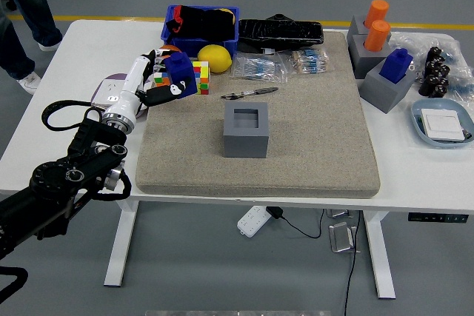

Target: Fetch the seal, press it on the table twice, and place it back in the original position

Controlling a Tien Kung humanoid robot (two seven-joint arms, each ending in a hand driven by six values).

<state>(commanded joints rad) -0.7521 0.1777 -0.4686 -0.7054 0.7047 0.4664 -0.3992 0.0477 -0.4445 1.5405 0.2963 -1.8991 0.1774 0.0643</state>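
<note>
Left hand (152,88): gripping the blue seal (180,73), holding it above the mat's left edge
Gray holder (246,130): sitting empty mid-mat (318,146)
Bench (52,138): carrying everything

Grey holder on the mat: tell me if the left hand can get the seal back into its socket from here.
Probably yes. The left hand grips the blue seal left of the grey holder, whose socket is open on top, with only bare mat between.

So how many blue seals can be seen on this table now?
2. One blue plastic seal is held up in the left hand, near the table's left side. The other blue seal stands in a grey block holder at right.
</note>
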